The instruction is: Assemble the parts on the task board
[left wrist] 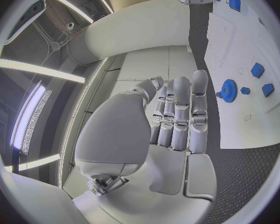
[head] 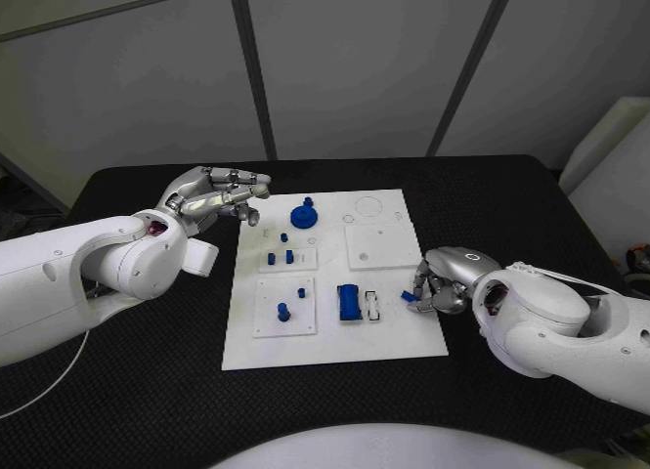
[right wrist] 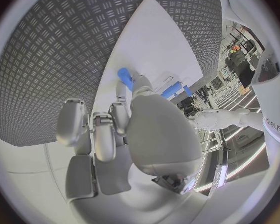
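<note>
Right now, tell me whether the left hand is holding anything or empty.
Empty. The left hand hovers beside the task board, fingers extended with nothing between them.

Reaching in from the left, the left hand hovering at the far left, fingers extended, holding nothing. Reaching in from the right, the right hand pinching a small blue part.

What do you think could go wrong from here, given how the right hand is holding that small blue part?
1. The right hand pinches a small blue part by its fingertips at the task board's right edge; so slight a hold could slip, dropping the part onto the black table.
2. The left hand hovers near the blue gear; a stray move might nudge it.
</note>
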You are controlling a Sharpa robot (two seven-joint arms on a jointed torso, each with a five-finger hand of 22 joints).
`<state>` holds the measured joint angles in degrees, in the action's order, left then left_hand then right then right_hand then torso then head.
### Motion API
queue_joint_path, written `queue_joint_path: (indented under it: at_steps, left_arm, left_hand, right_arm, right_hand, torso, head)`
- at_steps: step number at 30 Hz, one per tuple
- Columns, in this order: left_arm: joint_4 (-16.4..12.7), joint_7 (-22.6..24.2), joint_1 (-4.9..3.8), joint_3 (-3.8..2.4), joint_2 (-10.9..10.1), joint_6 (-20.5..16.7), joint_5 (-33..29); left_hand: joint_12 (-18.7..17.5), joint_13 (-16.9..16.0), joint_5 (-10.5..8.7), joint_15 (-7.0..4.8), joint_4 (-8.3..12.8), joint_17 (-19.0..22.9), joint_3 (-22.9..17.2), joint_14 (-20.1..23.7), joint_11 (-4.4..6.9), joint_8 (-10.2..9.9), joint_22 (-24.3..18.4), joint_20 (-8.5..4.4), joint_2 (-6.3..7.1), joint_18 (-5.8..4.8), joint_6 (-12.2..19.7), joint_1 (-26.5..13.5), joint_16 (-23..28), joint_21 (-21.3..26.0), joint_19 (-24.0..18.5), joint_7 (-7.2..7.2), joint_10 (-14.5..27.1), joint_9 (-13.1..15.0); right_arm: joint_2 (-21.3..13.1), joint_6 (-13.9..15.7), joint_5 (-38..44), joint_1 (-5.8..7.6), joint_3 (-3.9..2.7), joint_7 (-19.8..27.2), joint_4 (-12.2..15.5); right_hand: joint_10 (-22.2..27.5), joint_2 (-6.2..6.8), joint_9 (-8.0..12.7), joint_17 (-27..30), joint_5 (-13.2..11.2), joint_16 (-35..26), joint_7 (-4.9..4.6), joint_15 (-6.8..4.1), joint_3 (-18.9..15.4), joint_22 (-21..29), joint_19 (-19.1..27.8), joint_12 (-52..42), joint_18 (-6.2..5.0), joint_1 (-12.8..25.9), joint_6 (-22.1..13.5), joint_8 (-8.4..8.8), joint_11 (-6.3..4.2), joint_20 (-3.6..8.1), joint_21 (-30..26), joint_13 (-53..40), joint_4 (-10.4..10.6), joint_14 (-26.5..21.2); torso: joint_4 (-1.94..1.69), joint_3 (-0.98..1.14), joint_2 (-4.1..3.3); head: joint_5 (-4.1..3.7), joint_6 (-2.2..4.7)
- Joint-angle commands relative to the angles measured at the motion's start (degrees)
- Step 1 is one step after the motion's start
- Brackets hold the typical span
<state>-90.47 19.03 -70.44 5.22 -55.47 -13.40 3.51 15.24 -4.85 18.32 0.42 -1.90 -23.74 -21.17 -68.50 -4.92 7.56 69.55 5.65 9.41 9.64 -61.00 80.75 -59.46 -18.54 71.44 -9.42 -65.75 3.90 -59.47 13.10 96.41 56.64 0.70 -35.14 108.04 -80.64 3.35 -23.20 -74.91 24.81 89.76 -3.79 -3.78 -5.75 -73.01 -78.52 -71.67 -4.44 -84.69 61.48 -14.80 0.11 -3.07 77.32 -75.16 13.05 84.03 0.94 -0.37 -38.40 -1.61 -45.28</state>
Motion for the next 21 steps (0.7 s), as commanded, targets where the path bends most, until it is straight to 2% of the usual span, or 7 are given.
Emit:
queue_joint_path:
  at_steps: [1,5,7,9,11,14,21]
  left_arm:
    - [-0.14,0.23,-0.05,-0.03,-0.05,0.71,-0.18]
    - [-0.14,0.23,-0.04,-0.03,-0.05,0.68,-0.18]
    - [-0.14,0.23,-0.04,-0.03,-0.05,0.67,-0.18]
    - [-0.14,0.24,-0.04,-0.03,-0.04,0.66,-0.18]
    - [-0.15,0.24,-0.04,-0.03,-0.02,0.65,-0.18]
    - [-0.17,0.25,-0.04,-0.03,-0.02,0.64,-0.18]
    - [-0.29,0.31,-0.05,-0.03,-0.18,0.54,-0.19]
  left_hand:
    - [0.30,-0.07,-0.19,0.03,0.02,0.10,0.29,0.22,-0.18,0.09,-0.06,0.24,-0.41,0.69,0.24,-0.03,0.22,0.27,-0.04,0.05,0.37,-0.07]
    - [0.30,-0.07,-0.19,0.03,0.02,0.10,0.29,0.22,-0.18,0.09,-0.06,0.24,-0.41,0.69,0.24,-0.03,0.22,0.27,-0.04,0.05,0.37,-0.07]
    - [0.30,-0.07,-0.19,0.03,0.02,0.10,0.29,0.22,-0.18,0.09,-0.06,0.24,-0.41,0.69,0.24,-0.03,0.22,0.27,-0.04,0.05,0.37,-0.07]
    - [0.30,-0.07,-0.19,0.03,0.02,0.10,0.29,0.22,-0.18,0.09,-0.06,0.24,-0.41,0.69,0.24,-0.03,0.22,0.27,-0.04,0.05,0.37,-0.07]
    - [0.30,-0.07,-0.19,0.03,0.02,0.10,0.29,0.22,-0.18,0.09,-0.06,0.24,-0.41,0.69,0.24,-0.03,0.22,0.27,-0.04,0.05,0.37,-0.07]
    - [0.35,-0.07,-0.17,0.04,0.03,0.12,0.29,0.23,-0.18,0.10,-0.09,0.26,-0.50,0.69,0.26,-0.02,0.21,0.31,-0.04,0.05,0.44,-0.07]
    - [0.43,-0.09,-0.20,0.08,-0.13,0.15,0.43,0.24,-0.20,0.14,-0.15,0.30,-0.55,0.68,0.24,-0.28,0.19,0.37,-0.03,0.06,0.48,-0.05]
  right_arm:
    - [-0.24,-0.35,0.61,-0.39,0.38,-2.78,-0.11]
    - [-0.78,2.28,-1.84,-0.38,0.37,-3.25,0.87]
    - [-1.05,3.52,-3.37,-0.38,0.37,-3.23,1.35]
    - [-1.35,5.54,-6.33,-0.36,0.36,-2.71,1.89]
    - [-1.60,7.92,-9.63,-0.34,0.35,-1.68,2.39]
    - [-1.74,10.71,-12.82,-0.32,0.34,-0.46,2.98]
    - [-1.53,14.42,-16.09,-0.28,0.32,1.04,3.91]
  right_hand:
    - [-0.11,-1.12,-0.38,-14.21,0.64,-0.15,0.17,-0.27,1.41,-0.13,0.04,0.06,0.26,-2.11,0.66,-0.35,-0.77,0.47,-0.08,-0.35,-0.33,5.77]
    - [-0.32,-1.76,-0.40,-14.51,-0.19,-0.02,0.40,-0.47,3.87,-0.51,-0.24,-0.19,0.35,-3.39,1.02,-0.34,-1.00,0.71,0.20,-0.61,-0.55,5.84]
    - [-0.44,-1.87,-0.45,-14.62,0.14,0.03,0.50,-0.53,4.67,-0.66,-0.35,-0.30,0.38,-3.48,1.13,-0.38,-1.08,0.77,0.31,-0.71,-0.46,5.86]
    - [-0.47,-1.70,-0.55,-14.62,1.45,0.03,0.46,-0.57,5.96,-0.69,-0.36,-0.23,0.39,-3.39,1.05,-0.38,-1.17,0.86,0.32,-0.71,-0.19,5.86]
    - [-0.52,-1.27,-0.75,-14.66,2.68,0.05,0.45,-0.62,7.72,-0.77,-0.40,-0.20,0.40,-3.55,0.97,-0.48,-1.13,0.94,0.37,-0.74,-0.12,5.87]
    - [-0.72,-0.21,-1.11,-14.95,2.85,0.18,0.50,-0.62,10.03,-1.04,-0.55,-0.32,0.47,-2.96,0.85,-0.68,-1.09,0.91,0.56,-0.88,0.27,5.94]
    - [-1.00,1.35,-1.69,-15.09,2.77,0.24,0.62,-0.66,12.81,-1.55,-0.88,-0.51,0.57,-1.54,0.89,-1.08,-1.18,0.94,0.93,-1.08,0.95,5.97]
  torso:
    - [0.08,0.03,-0.04]
    - [0.05,-0.01,0.01]
    - [0.05,0.00,0.00]
    - [0.04,-0.01,0.01]
    - [0.00,-0.04,0.02]
    - [-0.01,-0.05,0.01]
    - [-0.02,-0.06,-0.07]
  head:
    - [0.06,0.01]
    - [-0.01,0.06]
    - [-0.01,0.07]
    - [0.04,0.12]
    - [0.04,0.15]
    - [0.03,0.30]
    - [0.21,0.37]
